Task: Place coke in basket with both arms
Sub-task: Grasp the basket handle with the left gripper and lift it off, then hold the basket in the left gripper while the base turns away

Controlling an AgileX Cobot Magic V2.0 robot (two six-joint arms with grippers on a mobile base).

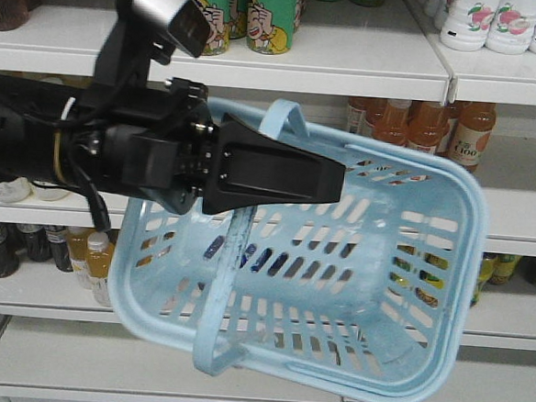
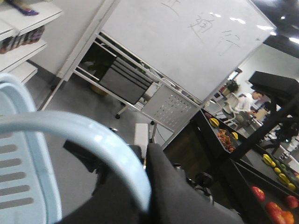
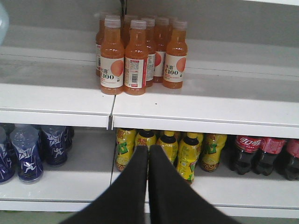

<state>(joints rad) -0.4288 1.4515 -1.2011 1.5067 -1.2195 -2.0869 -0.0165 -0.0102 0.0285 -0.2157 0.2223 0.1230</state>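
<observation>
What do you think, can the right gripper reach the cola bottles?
Probably yes. The right gripper points at their shelf, and the cola bottles stand at its front, nothing before them. The jaws are shut and must open first.
</observation>
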